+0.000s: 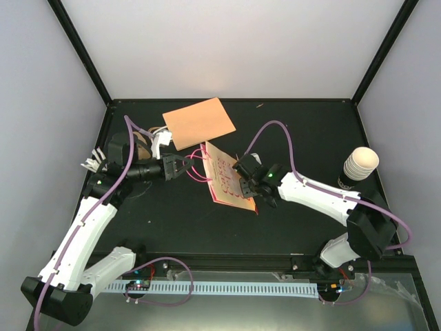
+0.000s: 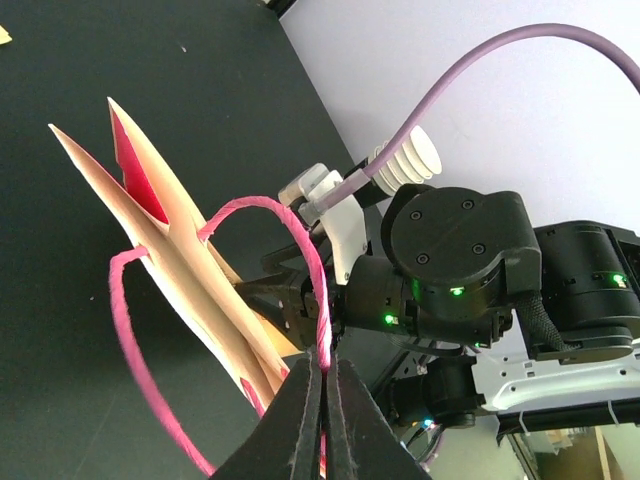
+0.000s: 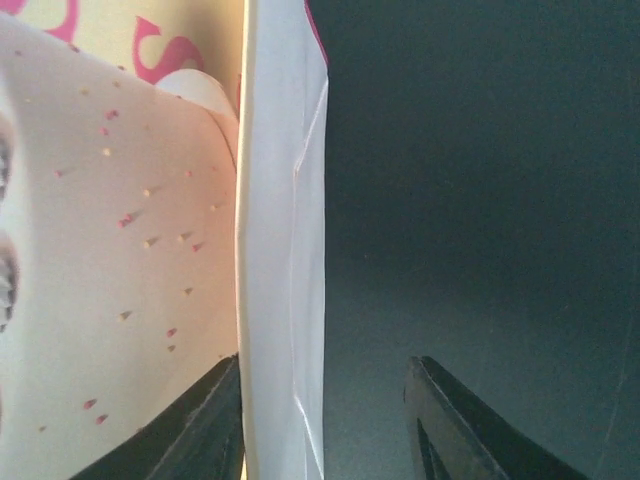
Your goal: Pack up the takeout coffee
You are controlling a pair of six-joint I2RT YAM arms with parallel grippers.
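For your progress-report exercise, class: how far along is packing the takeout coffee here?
Done: nothing packed. In hand: the left tool is shut on the pink handle of the paper bag; the right tool stands open around the bag's side edge. Left: open the bag, then load the takeout coffee, which stands on the table outside it.
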